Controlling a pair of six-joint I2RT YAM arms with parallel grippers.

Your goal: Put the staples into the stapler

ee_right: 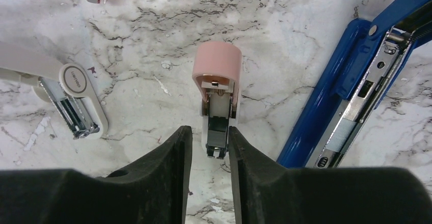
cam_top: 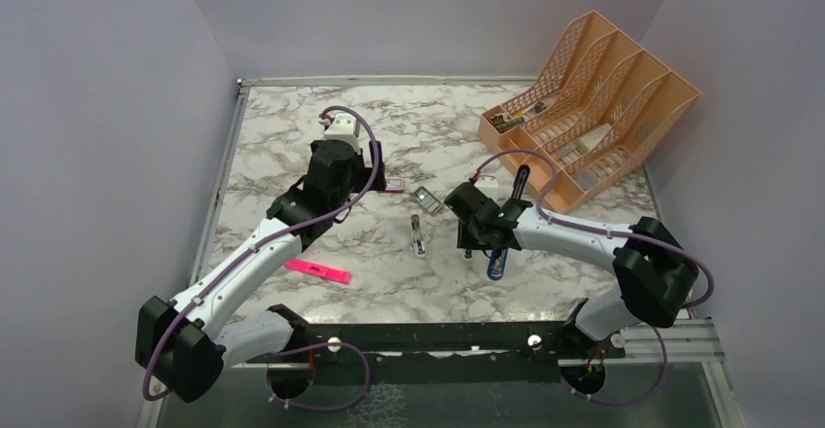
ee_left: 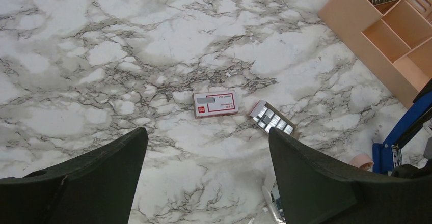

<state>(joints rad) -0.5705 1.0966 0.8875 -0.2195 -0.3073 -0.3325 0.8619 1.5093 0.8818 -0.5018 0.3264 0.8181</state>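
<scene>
Pick-staples step: left claw (ee_left: pixel 206 132) hangs wide open above grey-silver staple strips (ee_left: pixel 272 118) beside small red-and-white cardboard box (ee_left: pixel 215 104), right claw (ee_right: pixel 209 130) straddles small pink-capped white stapler (ee_right: pixel 218 81), can't tell if clamped; next, left drops squarely onto one strip.

My left arm (cam_top: pixel 243 258), lower left, and right arm (cam_top: pixel 574 236), lower right, are white links between bulky black joints. A purple cable (cam_top: pixel 525 154) loops along each. My fingers (ee_right: pixel 153 183) are matte black and tapered.
</scene>
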